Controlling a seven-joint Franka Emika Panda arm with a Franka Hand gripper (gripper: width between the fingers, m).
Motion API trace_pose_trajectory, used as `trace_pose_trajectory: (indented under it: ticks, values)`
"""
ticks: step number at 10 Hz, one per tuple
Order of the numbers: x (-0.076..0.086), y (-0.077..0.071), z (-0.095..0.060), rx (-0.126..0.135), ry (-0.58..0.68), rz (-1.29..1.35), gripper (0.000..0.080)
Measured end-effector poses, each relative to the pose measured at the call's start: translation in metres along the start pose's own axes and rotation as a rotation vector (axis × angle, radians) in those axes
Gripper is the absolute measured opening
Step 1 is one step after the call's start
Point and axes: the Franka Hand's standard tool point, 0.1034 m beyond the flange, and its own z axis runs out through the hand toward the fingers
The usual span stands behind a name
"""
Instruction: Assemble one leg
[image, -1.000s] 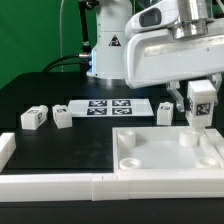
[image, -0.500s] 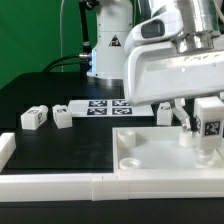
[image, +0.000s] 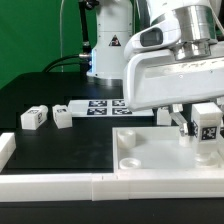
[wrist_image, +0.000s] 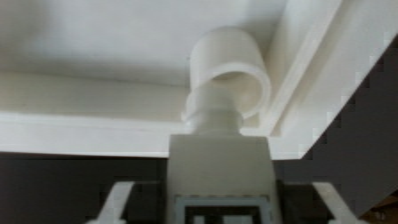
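The robot arm (image: 165, 60) hangs over the table (image: 60, 145) on the exterior view's right. Its gripper (image: 205, 128) is clenched on the leg (image: 208, 122), with one finger on each side. The leg is a small chunky white block. It stands upright in the grip, and a black-and-white tag on it faces the camera.

The leg is above the near right corner of the white panel (image: 165, 160). That panel lies flat at the table's near corner on the exterior view's right. A round socket (image: 186, 139) sticks up from the panel just beside the leg. I cannot tell if the leg touches the panel.

In the wrist view, the leg (wrist_image: 222, 170) points its thin end at the round socket (wrist_image: 231, 65). The gripper's fingers (wrist_image: 121, 200) show on both sides of the leg.

Three other small white blocks lie loose near the table's far edge. Two of them (image: 34, 117) (image: 63, 117) sit close together toward the exterior view's left. The third (image: 164, 114) is partly hidden behind the arm. The marker board (image: 100, 107) lies flat between them. A white rail (image: 60, 184) runs along the table's near edge.
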Motion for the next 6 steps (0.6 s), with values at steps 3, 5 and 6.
trace_pose_trajectory:
  ticks: [3, 5, 6]
  values:
    - [-0.005, -0.004, 0.002, 0.001, 0.002, -0.006, 0.029]
    - [-0.011, -0.003, 0.007, -0.001, -0.002, -0.004, 0.029]
    - [-0.014, -0.002, 0.01, -0.003, -0.001, -0.002, 0.029]
